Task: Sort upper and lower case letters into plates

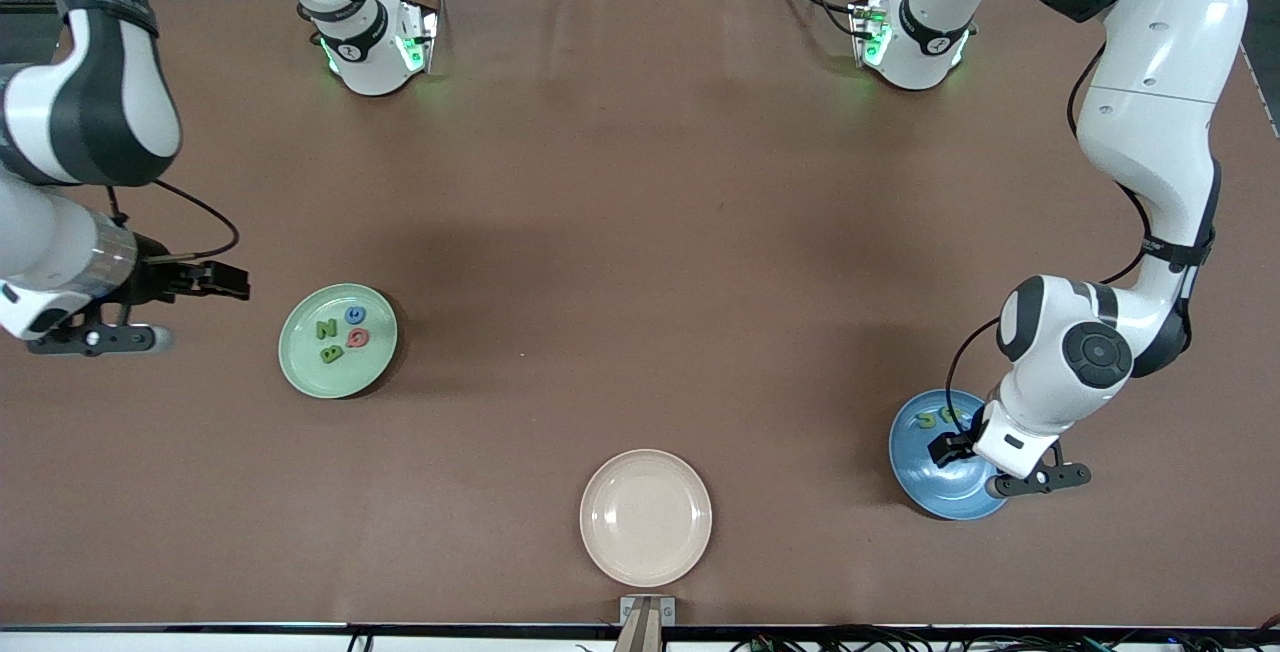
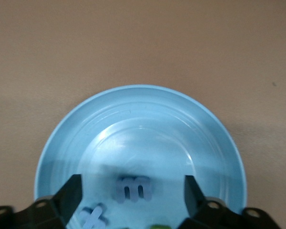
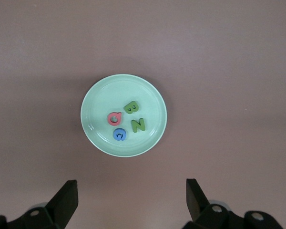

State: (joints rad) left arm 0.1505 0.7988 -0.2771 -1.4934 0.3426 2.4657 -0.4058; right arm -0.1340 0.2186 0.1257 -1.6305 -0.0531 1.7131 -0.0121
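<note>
Front view, left gripper (image 1: 950, 447) over blue plate (image 1: 925, 477), fingers (image 2: 71, 193) apart

Our left hand (image 2: 132, 198) hangs low, wrist pointing down, fingers (image 2: 71, 195) spread wide and empty. Our right hand (image 3: 131, 200) waits higher up, fingers (image 3: 66, 200) likewise apart, holding nothing.

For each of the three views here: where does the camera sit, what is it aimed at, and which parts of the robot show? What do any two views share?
Front view: high, across the table from the bases, looking down on the green plate, beige plate and blue plate; both arms show.
Left wrist view: on the left arm, looking down into the blue plate at the letter m; the open left end effector shows.
Right wrist view: on the right arm, above the green plate; the open right end effector shows.
Shared: the front and right wrist views both show the green plate holding four letters.
</note>
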